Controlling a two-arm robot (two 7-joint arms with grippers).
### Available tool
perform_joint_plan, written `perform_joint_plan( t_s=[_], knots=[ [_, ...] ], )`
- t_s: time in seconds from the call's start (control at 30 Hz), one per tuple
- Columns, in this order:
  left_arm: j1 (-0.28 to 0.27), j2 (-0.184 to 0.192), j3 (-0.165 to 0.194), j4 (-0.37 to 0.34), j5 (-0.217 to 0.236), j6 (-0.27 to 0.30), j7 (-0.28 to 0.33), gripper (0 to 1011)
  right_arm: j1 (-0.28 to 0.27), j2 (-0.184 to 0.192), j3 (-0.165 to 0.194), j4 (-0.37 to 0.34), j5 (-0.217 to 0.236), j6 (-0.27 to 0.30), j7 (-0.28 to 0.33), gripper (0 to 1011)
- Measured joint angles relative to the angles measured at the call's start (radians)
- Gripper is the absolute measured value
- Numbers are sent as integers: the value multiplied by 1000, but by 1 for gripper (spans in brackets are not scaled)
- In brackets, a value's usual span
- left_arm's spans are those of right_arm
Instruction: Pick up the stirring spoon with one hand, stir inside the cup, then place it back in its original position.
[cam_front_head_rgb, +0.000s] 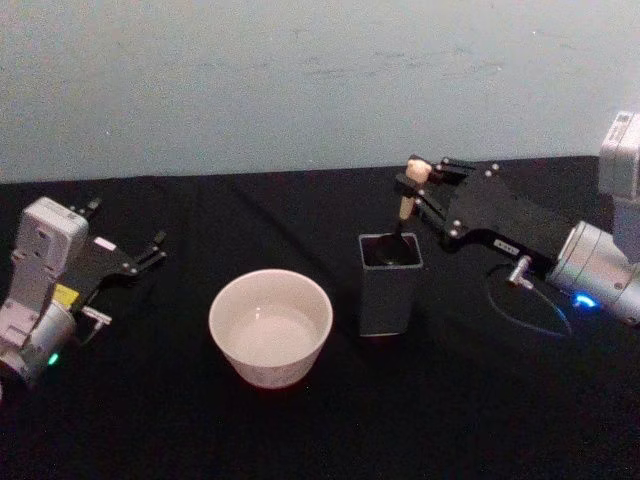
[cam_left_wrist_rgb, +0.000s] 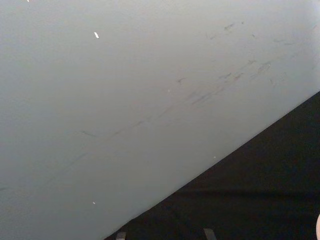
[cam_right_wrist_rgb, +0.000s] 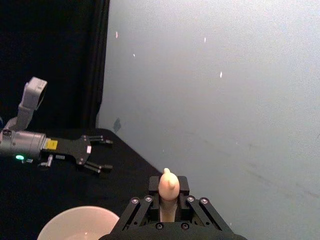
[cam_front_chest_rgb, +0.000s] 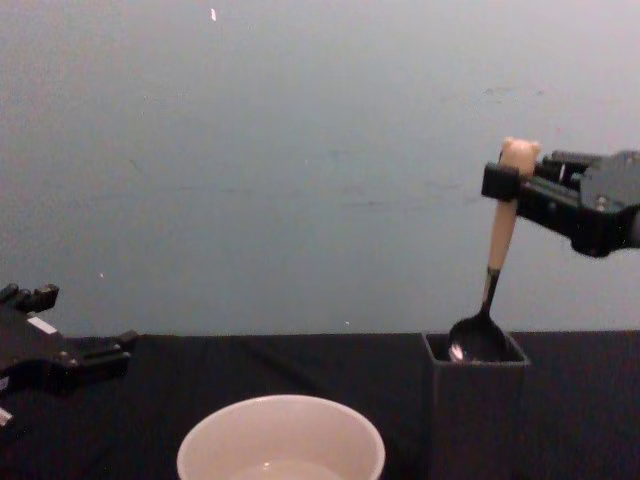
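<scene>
Black tabletop (cam_front_head_rgb: 300, 440): right gripper (cam_front_head_rgb: 420, 176) clamps stirring spoon (cam_front_chest_rgb: 497, 262) at the bear head
Bowl hangs at holder (cam_front_head_rgb: 389, 285) mouth, right of cup (cam_front_head_rgb: 270, 325); left gripper (cam_front_head_rgb: 150, 250), frame left, open, parked

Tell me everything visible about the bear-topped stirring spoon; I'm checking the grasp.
The slim cream-beige stirring spoon has a tiny bear head on top and a dark shiny metal bowl. It hangs nearly upright, slightly tilted, its bowl at the mouth of the dark square holder. The black right gripper clamps it just below the bear head.
</scene>
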Motion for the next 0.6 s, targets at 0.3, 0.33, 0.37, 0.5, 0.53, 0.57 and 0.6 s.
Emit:
perform_joint_plan(
  t_s=[0.3,0.33,0.37,0.5,0.53,0.57,0.6],
  knots=[
    [0,0,0,0,0,0,0,1001,0,-25,-18,44,-14,25,-14,211],
    [0,0,0,0,0,0,0,1001,1,-28,-20,48,-15,27,-15,211],
    [0,0,0,0,0,0,0,1001,2,-32,-23,57,-16,31,-17,211],
    [0,0,0,0,0,0,0,1001,5,-44,-30,78,-20,42,-22,211],
    [0,0,0,0,0,0,0,1001,5,-45,-31,83,-21,45,-23,211],
    [0,0,0,0,0,0,0,1001,6,-48,-33,88,-22,48,-25,211],
    [0,0,0,0,0,0,0,1001,6,-49,-34,92,-23,50,-25,211]
  ],
)
